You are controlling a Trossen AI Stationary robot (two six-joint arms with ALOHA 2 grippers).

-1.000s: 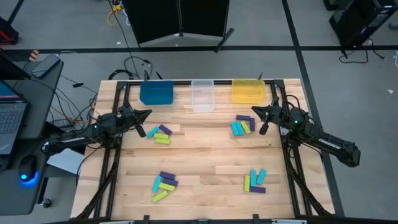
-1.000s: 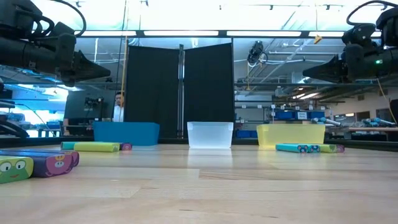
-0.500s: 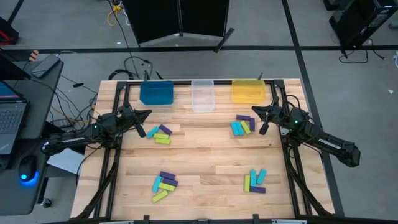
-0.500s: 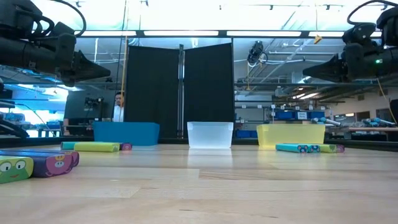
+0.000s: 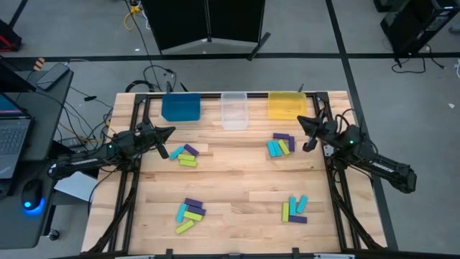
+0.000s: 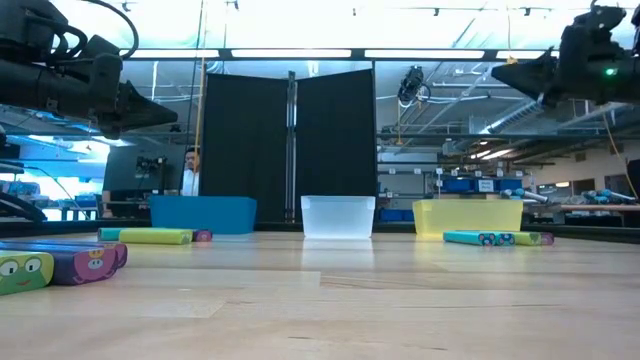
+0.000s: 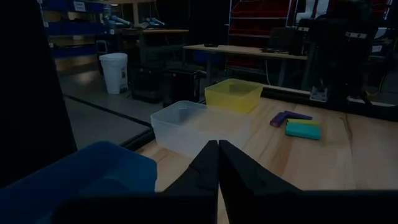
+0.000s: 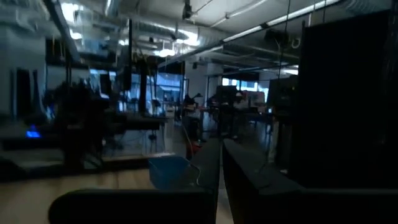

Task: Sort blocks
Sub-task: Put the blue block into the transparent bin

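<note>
Wooden tabletop [image 5: 237,180] carries everything; along its far edge sit a blue bin [image 5: 180,108], a clear bin [image 5: 233,109] and a yellow bin [image 5: 287,105]. Both arms hang above the far half, the left gripper [image 5: 171,132] near the blue bin, the right gripper [image 5: 302,123] beside the yellow one, each with jaws together and holding nothing. Blocks [image 5: 281,145] lie in four loose clusters, two far, two near. They look light, rigid and smooth; taking one across its narrow width, mid-length, should hold best.
</note>
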